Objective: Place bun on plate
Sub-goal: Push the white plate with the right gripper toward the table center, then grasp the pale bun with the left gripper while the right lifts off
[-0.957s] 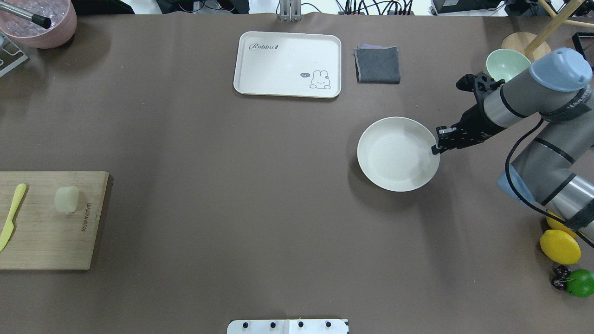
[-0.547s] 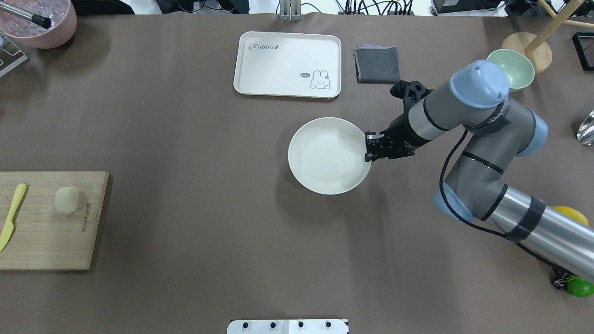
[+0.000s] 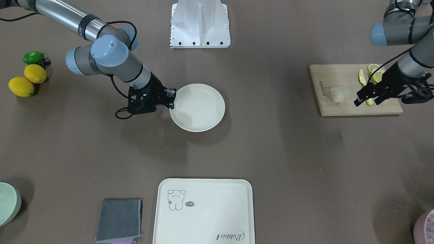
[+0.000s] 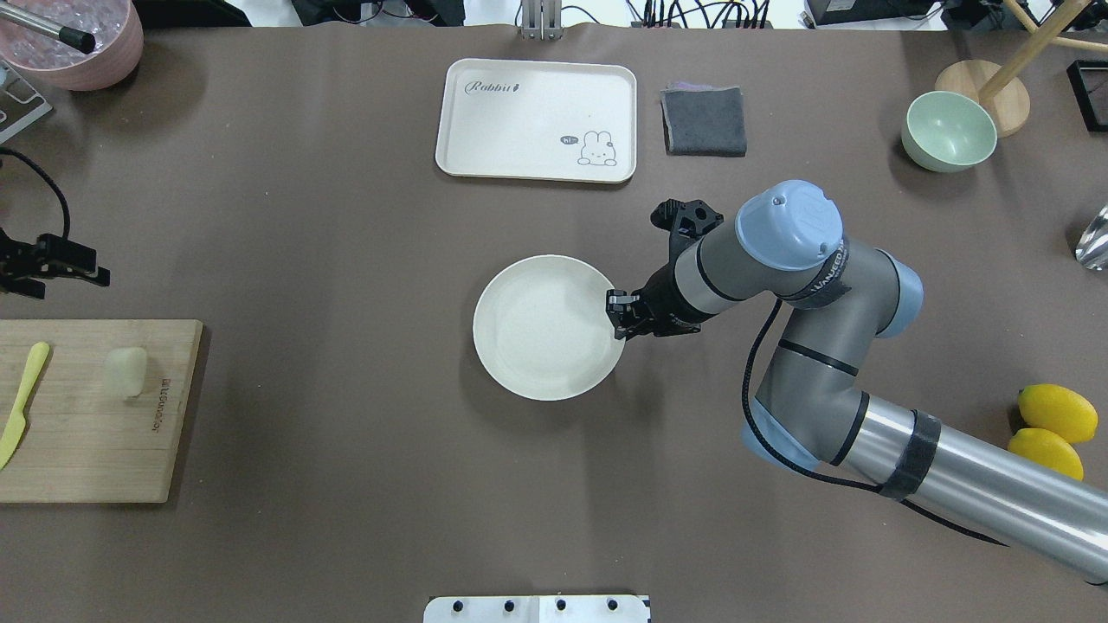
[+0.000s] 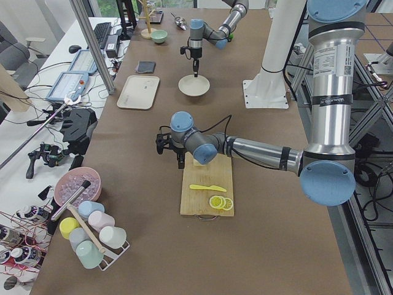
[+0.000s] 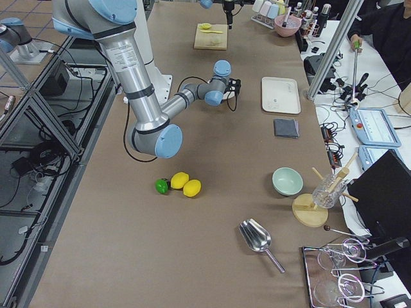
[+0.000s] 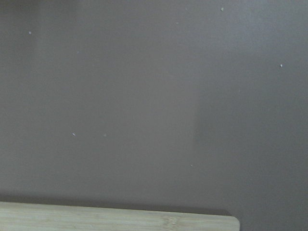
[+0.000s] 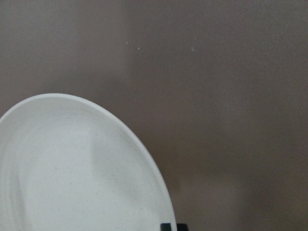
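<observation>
The bun (image 4: 125, 372) (image 3: 337, 94) is a small pale lump lying on the wooden cutting board (image 4: 86, 450) at the table's left edge. The round cream plate (image 4: 547, 327) (image 3: 197, 107) (image 8: 72, 168) sits near the table's middle with nothing in it. My right gripper (image 4: 616, 318) (image 3: 172, 100) is shut on the plate's right rim. My left gripper (image 4: 56, 279) (image 3: 366, 101) hovers open and empty above the far edge of the board, close to the bun and apart from it. The left wrist view shows only table and the board's edge (image 7: 115, 219).
A pale yellow knife (image 4: 24, 402) and lemon slices (image 3: 375, 71) share the board. At the back stand a rabbit tray (image 4: 537, 119), a grey cloth (image 4: 703, 121), a green bowl (image 4: 949, 131) and a pink bowl (image 4: 78, 43). Lemons (image 4: 1056, 414) lie at the right.
My right arm has carried the plate leftward and a little nearer, from the table's right side to its middle. My left gripper has come into the overhead view at the left edge.
</observation>
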